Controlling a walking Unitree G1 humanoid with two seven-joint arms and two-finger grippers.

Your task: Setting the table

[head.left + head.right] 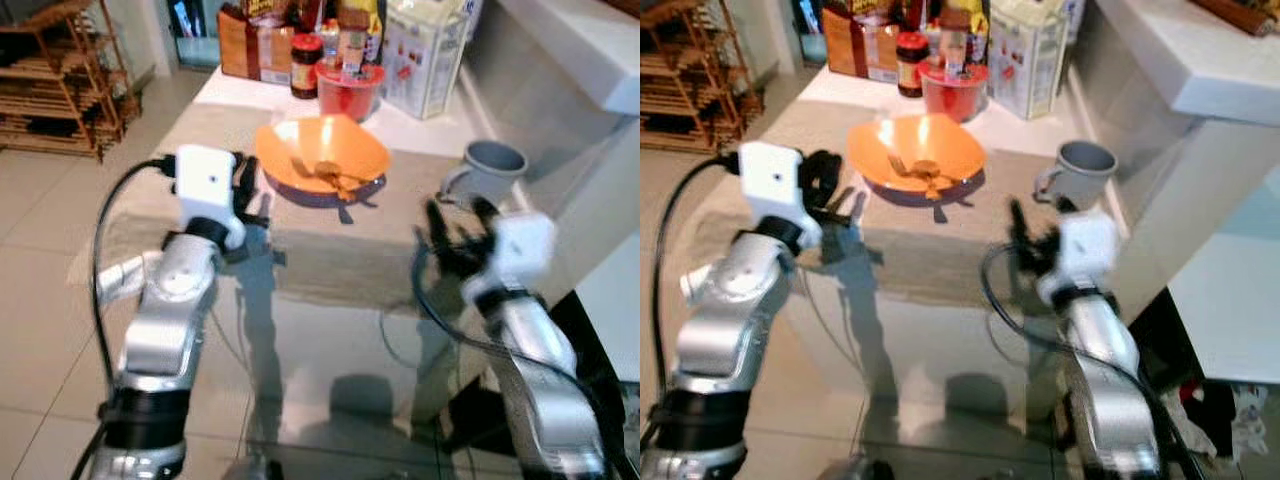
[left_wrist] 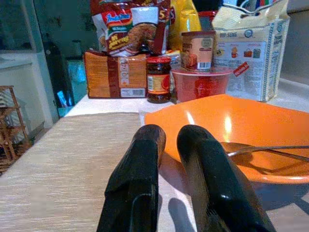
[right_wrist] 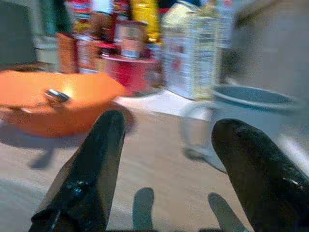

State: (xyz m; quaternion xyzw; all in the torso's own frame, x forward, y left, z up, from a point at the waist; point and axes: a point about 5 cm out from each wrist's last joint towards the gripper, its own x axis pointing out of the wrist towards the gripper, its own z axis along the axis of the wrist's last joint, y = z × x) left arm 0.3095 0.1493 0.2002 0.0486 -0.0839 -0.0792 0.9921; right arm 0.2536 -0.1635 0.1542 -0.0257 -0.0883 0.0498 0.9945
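Observation:
An orange bowl (image 1: 320,150) holding a fork (image 1: 325,172) rests on the beige table mat (image 1: 330,250). A grey mug (image 1: 490,165) stands on the mat to the bowl's right. My left gripper (image 1: 245,185) hovers just left of the bowl, fingers together and empty; the left wrist view has the bowl (image 2: 231,121) right past its fingertips (image 2: 149,137). My right gripper (image 1: 460,225) is open just short of the mug, which appears ahead between its fingers (image 3: 113,125) in the right wrist view, slightly off to one side.
Groceries crowd the table's far end: a red tub (image 1: 350,90), a dark jar (image 1: 305,65), a white bag (image 1: 425,55) and boxes. A white counter (image 1: 570,40) runs along the right. A wooden rack (image 1: 60,80) stands at far left. The table's front is white (image 1: 330,350).

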